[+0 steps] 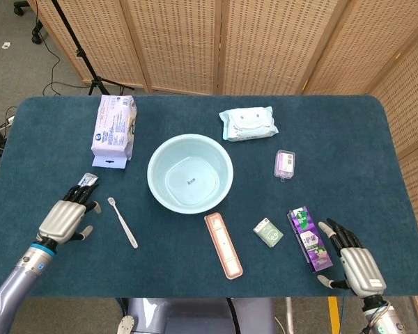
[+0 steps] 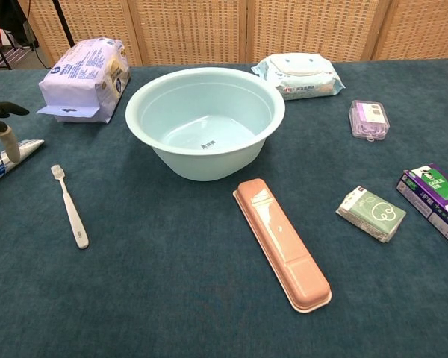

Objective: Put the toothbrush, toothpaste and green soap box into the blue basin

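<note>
The blue basin [image 1: 189, 138] [image 2: 209, 165] stands empty mid-table. A white toothbrush [image 1: 122, 222] [image 2: 69, 206] lies to its left. Further left lies the toothpaste [image 1: 90, 180] [image 2: 12, 156], mostly covered in the head view by my left hand [image 1: 66, 217]. That hand hovers over the tube with fingers extended, and its fingertips [image 2: 1, 119] show just above it in the chest view, holding nothing. The green soap box [image 1: 268, 232] [image 2: 371, 213] lies front right. Right of it, my right hand [image 1: 352, 261] hovers open near the table's front edge, seen only in the head view.
A pink case [image 1: 223, 245] [image 2: 284, 242] lies in front of the basin, and a purple carton [image 1: 309, 238] [image 2: 433, 195] sits between the soap box and my right hand. At the back are a tissue pack [image 1: 114, 129], a wipes pack [image 1: 247, 124] and a small purple box [image 1: 284, 164].
</note>
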Controlling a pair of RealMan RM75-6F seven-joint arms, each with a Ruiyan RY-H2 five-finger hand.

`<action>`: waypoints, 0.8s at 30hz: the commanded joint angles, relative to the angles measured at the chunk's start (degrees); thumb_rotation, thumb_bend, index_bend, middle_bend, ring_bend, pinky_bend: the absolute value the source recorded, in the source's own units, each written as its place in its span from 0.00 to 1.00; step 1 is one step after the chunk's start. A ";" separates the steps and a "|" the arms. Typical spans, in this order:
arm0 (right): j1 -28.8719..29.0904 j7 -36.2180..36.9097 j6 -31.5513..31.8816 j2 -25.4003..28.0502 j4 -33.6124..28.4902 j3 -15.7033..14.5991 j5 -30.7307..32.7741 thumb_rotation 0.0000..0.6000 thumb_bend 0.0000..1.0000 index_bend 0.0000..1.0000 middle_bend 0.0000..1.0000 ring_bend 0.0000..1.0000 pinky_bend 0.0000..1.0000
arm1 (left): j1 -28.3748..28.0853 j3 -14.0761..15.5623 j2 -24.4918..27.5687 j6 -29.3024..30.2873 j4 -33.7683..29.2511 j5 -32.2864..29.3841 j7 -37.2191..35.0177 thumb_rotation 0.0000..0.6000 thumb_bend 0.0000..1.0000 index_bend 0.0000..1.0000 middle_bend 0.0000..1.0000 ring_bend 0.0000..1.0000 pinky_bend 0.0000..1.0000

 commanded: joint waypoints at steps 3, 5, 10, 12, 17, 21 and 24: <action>0.07 0.08 -0.09 -0.09 0.13 0.03 -0.01 1.00 0.05 0.05 0.00 0.00 0.08 | -2.83 -0.62 -3.24 -4.26 3.14 -4.26 3.56 1.00 0.33 0.44 0.00 0.00 0.00; 0.05 0.18 0.07 -0.18 0.21 0.09 -0.15 1.00 0.05 0.05 0.00 0.00 0.08 | -3.56 -0.96 -3.93 -5.08 3.64 -5.56 4.45 1.00 0.33 0.44 0.00 0.00 0.00; -0.10 0.49 0.64 -0.49 0.49 0.16 -0.62 1.00 0.05 0.05 0.00 0.00 0.08 | -5.28 -1.52 -5.15 -6.66 3.97 -8.28 6.51 1.00 0.33 0.44 0.00 0.00 0.00; -0.09 0.56 0.62 -0.51 0.53 0.12 -0.71 1.00 0.05 0.05 0.00 0.00 0.08 | -5.89 -1.63 -5.52 -7.20 3.82 -9.08 7.16 1.00 0.33 0.44 0.00 0.00 0.00; -0.17 0.96 0.89 -0.38 0.49 0.18 -0.82 1.00 0.05 0.05 0.00 0.00 0.08 | -7.20 -1.61 -6.62 -7.69 3.40 -10.56 9.13 1.00 0.33 0.44 0.00 0.00 0.00; -0.27 1.53 1.31 -0.29 0.58 0.31 -0.97 1.00 0.05 0.05 0.00 0.00 0.08 | -7.86 -1.38 -7.35 -7.59 3.08 -11.60 10.53 1.00 0.33 0.44 0.00 0.00 0.00; -0.32 1.85 1.47 -0.23 0.65 0.36 -1.01 1.00 0.05 0.05 0.00 0.00 0.08 | -8.36 -1.11 -7.68 -7.74 2.73 -12.28 11.46 1.00 0.33 0.44 0.00 0.00 0.00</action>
